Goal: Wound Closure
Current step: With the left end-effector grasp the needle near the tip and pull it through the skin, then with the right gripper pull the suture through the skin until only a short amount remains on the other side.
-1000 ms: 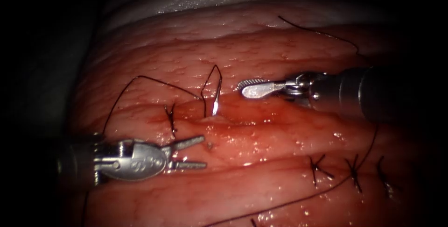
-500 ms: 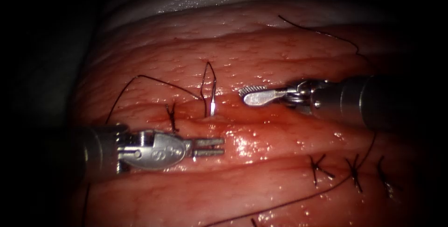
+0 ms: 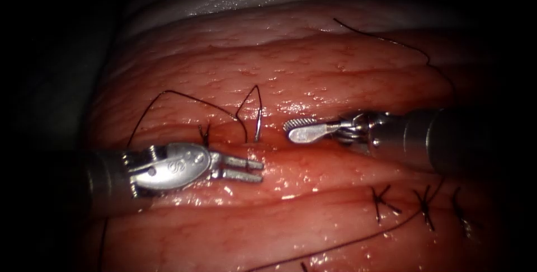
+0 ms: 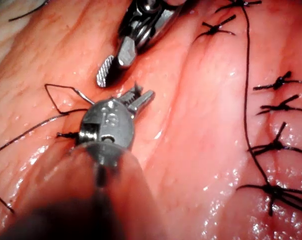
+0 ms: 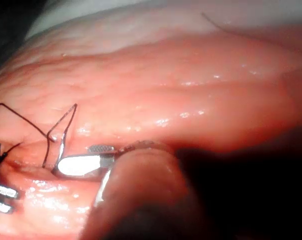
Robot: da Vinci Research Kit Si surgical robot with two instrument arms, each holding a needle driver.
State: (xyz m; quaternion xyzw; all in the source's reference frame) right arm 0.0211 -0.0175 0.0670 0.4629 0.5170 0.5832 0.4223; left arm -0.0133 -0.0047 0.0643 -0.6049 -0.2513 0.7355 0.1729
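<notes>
The curved needle (image 3: 258,120) stands in the tissue (image 3: 313,70) at the cut, its lower part buried and its tail end up, with dark thread (image 3: 168,93) looping off to the left. My left tool (image 3: 258,171) lies just below and left of the needle, jaws slightly open, holding nothing. My right tool (image 3: 288,129) is just to the right of the needle, jaws a little open and holding nothing. The left wrist view has the left tool (image 4: 143,95) below the right tool's jaws. The right wrist view puts the right tool (image 5: 76,159) beside the needle (image 5: 62,137).
A tied stitch (image 3: 205,135) sits left of the needle, close to the left tool's wrist. Several more tied stitches (image 3: 381,200) lie at the lower right, crossed by a long strand of thread (image 3: 358,239). Red fluid wets the cut.
The left tool has moved up and right to just below the needle, its jaws narrower. The right tool has dropped lower beside the needle. The needle stays in the tissue.
</notes>
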